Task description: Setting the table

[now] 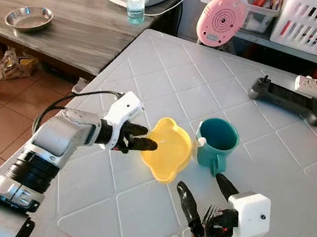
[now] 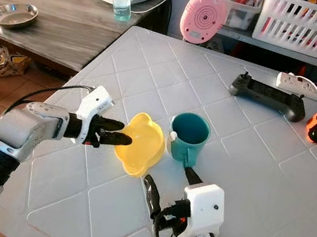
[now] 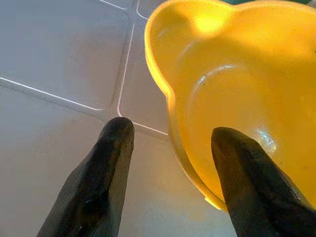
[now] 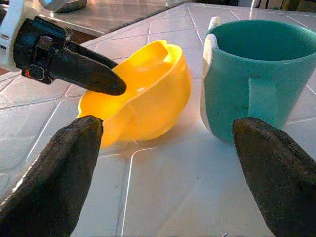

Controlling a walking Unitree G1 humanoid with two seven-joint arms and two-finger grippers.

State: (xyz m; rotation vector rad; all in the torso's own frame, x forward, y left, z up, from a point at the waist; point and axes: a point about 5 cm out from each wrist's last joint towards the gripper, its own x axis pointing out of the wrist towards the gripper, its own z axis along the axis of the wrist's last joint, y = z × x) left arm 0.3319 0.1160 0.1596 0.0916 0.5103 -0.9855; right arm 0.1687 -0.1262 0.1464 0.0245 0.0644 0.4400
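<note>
While left tool (image 1: 143, 138) sits open astride tilted yellow bowl's rim, teal mug (image 1: 217, 142) just beside, right tool (image 1: 203, 203) spread, empty

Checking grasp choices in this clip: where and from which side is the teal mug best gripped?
Judging by its pose, grip the teal mug across its body or rim from above. It stands upright, mouth open; its handle faces the right gripper, whose fingers are open, and the yellow bowl crowds its left.
</note>
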